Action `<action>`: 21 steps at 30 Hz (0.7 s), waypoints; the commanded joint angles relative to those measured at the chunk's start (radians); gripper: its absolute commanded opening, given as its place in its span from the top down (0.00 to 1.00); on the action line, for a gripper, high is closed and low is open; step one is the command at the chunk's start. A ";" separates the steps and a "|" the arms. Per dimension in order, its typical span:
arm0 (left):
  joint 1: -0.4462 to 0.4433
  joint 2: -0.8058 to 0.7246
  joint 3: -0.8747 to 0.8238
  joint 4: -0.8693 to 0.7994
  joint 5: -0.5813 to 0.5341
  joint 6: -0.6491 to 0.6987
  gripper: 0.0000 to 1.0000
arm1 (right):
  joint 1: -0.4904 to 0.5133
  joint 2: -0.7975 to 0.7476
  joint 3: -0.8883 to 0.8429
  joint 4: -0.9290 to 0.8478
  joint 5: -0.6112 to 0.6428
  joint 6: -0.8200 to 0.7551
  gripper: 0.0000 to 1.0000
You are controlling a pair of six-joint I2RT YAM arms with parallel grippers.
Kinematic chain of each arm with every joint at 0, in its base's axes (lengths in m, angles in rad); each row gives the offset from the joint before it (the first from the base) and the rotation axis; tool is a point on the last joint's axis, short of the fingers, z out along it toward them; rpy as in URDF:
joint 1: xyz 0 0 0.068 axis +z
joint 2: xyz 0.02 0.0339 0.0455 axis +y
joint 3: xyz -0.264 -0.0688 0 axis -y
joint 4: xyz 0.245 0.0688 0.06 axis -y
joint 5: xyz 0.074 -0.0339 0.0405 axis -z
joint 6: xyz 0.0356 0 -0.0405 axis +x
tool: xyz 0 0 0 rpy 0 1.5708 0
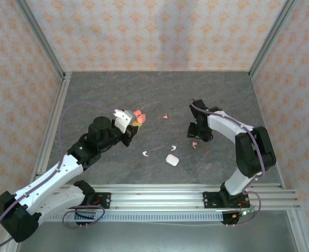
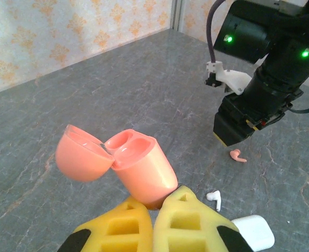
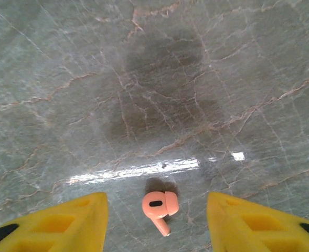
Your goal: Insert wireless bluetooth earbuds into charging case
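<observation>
Aloft, the outstretched left gripper (image 2: 158, 202) clamps an open coral-pink plastic case (image 2: 138, 168). The right gripper (image 3: 155, 198) points down, jaws parted astride a tiny coral-pink stemmed earbud (image 3: 159, 206).

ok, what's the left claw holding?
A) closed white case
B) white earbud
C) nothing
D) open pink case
D: the left claw is shut on the pink case, whose lid stands flipped open.

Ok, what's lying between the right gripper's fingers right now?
One coral-pink earbud, lying on the table, touching neither finger of the open right gripper; the right wrist view shows it.
</observation>
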 commanded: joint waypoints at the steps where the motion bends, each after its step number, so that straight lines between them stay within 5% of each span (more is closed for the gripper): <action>1: -0.002 -0.003 0.029 0.014 0.011 -0.015 1.00 | -0.004 0.024 -0.005 -0.015 0.013 0.016 0.47; 21: -0.002 -0.046 -0.040 0.107 0.022 0.034 1.00 | -0.004 0.047 -0.080 0.031 -0.048 0.024 0.54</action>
